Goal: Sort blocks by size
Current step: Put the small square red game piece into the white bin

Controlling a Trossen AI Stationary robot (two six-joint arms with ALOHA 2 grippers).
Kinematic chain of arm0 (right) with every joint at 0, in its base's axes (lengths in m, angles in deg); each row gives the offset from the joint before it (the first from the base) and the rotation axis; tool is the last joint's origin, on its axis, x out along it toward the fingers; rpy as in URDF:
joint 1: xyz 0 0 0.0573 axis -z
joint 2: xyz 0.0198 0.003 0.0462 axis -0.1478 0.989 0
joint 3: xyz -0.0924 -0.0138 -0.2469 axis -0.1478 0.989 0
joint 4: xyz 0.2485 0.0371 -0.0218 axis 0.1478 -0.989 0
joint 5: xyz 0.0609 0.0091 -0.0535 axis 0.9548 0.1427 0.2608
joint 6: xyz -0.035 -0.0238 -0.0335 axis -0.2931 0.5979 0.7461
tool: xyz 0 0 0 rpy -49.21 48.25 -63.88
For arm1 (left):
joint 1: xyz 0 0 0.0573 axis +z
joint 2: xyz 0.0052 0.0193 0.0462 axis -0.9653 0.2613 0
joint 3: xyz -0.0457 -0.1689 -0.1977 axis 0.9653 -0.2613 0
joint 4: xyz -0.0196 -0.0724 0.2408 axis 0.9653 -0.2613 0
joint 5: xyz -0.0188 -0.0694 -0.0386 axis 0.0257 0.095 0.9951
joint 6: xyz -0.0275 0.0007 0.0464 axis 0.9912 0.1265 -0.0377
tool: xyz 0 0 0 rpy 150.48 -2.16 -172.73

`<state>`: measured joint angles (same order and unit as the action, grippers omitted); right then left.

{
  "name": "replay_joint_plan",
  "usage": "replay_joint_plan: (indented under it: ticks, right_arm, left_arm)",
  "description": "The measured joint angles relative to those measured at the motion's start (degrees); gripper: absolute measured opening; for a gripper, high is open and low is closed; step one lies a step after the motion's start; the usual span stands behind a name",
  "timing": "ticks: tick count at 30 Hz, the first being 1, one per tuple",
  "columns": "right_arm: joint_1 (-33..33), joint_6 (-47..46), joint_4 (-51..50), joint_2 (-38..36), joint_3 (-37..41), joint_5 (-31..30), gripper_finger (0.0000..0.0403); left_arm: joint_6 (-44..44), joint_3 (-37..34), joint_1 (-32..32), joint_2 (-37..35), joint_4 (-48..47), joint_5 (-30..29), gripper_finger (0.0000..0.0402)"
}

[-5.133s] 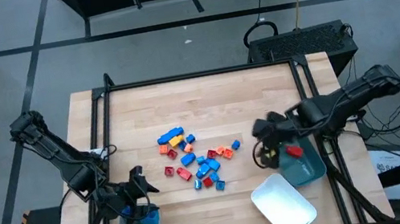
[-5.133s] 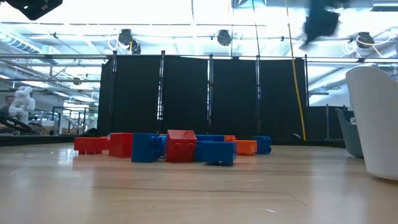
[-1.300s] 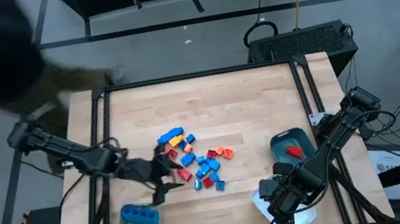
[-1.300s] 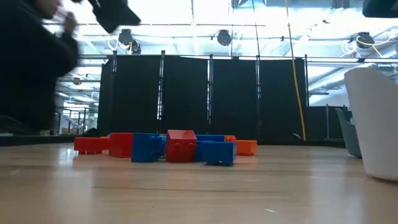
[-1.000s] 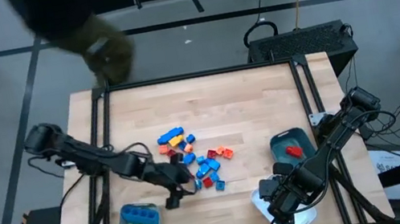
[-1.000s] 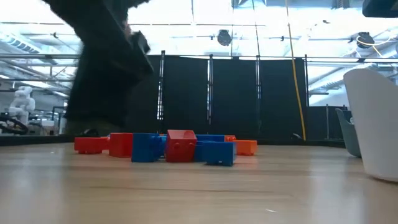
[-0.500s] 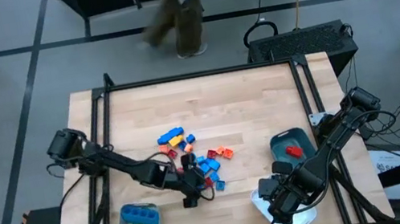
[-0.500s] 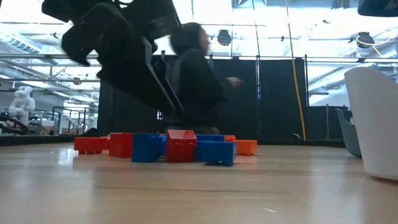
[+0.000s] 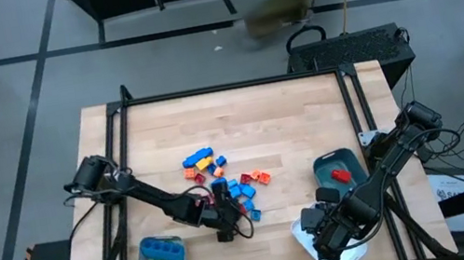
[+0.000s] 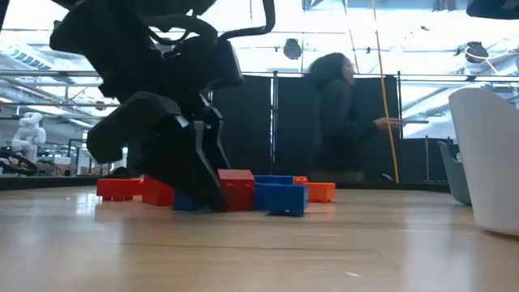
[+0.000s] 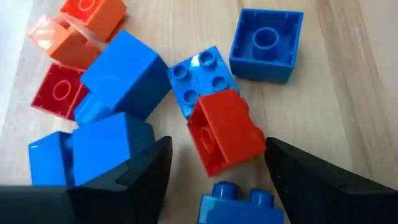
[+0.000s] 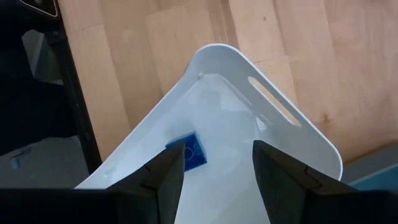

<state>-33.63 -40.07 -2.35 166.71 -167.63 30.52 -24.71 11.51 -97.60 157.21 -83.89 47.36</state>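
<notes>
Most blocks (image 9: 227, 185) were left unsorted in a loose pile at mid-table; about nineteen were counted there, though overlap made this uncertain. Roughly three lay in the grey tray (image 9: 142, 251), one red in the teal tray (image 9: 359, 192), one blue (image 12: 188, 152) in the white tray (image 12: 292, 130). The left gripper (image 11: 214, 171) was held spread over a red block (image 11: 225, 132); the right gripper (image 12: 212, 163) was held spread, empty, above the white tray.
</notes>
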Motion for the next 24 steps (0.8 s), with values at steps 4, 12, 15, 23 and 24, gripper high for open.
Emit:
replay_joint_plan:
  ticks: [4, 12, 15, 23, 24]
  right_arm:
    - [0.0, 0.04, -0.01, 0.0, 0.02, -0.08, 0.0171]
    - [0.02, 0.03, -0.02, 0.0, 0.02, -0.3, 0.0171]
    - [0.0, 0.23, 0.02, 0.0, 0.02, -0.32, 0.0171]
    - [-0.95, 3.53, -0.08, 0.0, 0.02, -0.17, 0.0171]
    - [-1.28, 4.13, -0.23, -0.11, 0.02, -0.19, 0.0171]
  left_arm:
    - [0.87, 0.09, 0.04, 0.81, 0.54, -0.2, 0.0243]
    - [-0.23, 0.39, 0.29, 0.79, 2.31, -2.99, 0.0137]
    - [-0.29, 1.16, 0.17, 0.76, 2.34, -2.87, 0.0097]
    - [-0.07, 7.92, 0.09, 0.71, -6.44, -2.86, 0.0097]
    - [-0.25, 9.05, -0.01, 0.54, -7.72, -2.86, 0.0097]
